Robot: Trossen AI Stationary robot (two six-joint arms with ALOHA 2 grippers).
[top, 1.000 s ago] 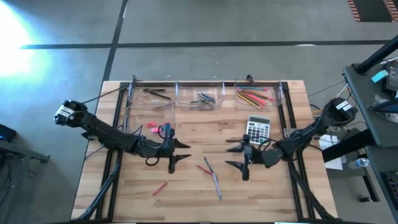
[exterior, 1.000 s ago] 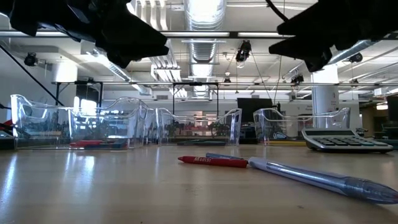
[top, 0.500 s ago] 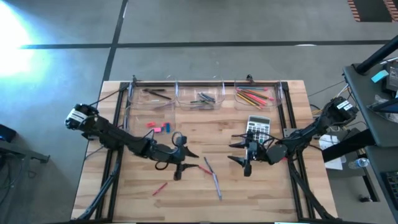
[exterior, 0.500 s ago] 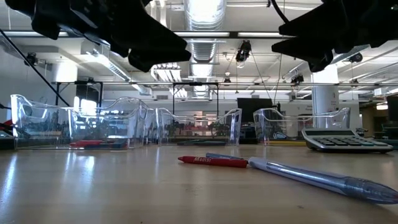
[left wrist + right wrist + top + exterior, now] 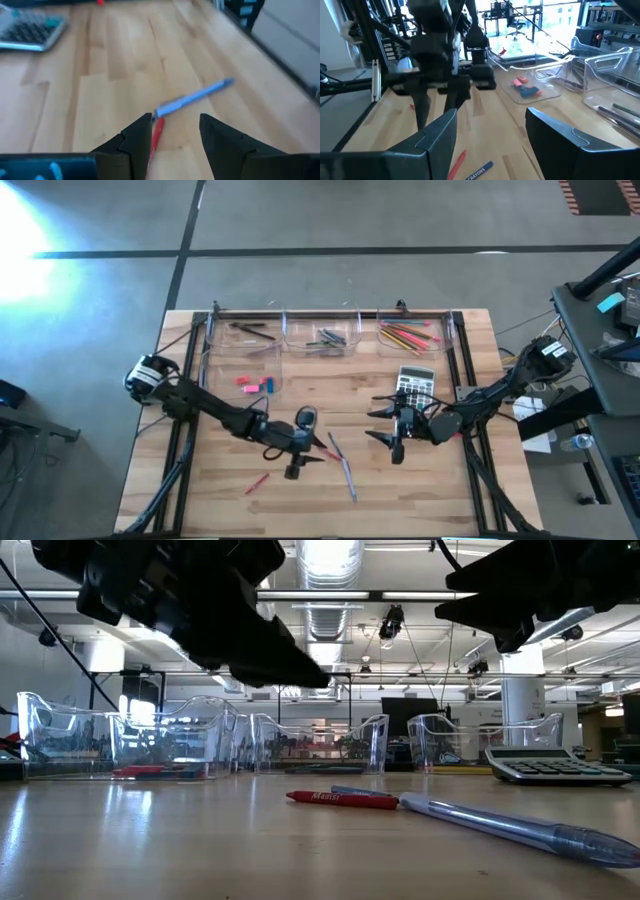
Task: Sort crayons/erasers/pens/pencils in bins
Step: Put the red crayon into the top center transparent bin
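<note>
The left tool (image 5: 312, 448) hovers over the middle of the pale wooden tabletop (image 5: 210, 500), its two dark fingers (image 5: 132, 140) spread apart and holding nothing. In the left wrist view a red crayon (image 5: 155, 137) lies between those fingers on the wood, end to end with a translucent blue pen (image 5: 192, 97); in the high view this pair sits just to the tool's 3 o'clock.

The right tool (image 5: 388, 427) hangs at about 3 o'clock from the left one, near the grey calculator (image 5: 415, 384) at its 1 o'clock. Its fingers (image 5: 437, 132) are likewise parted and empty.

Small pink and blue erasers (image 5: 254, 384) rest in a clear plastic bin (image 5: 262, 395) at 11 o'clock from the left tool. Along the 12 o'clock edge of the tabletop stand three more clear bins; the one at the right (image 5: 445, 340) holds thin coloured pencils (image 5: 405, 335). A loose red stick (image 5: 256, 483) lies at the left tool's 7 o'clock.
</note>
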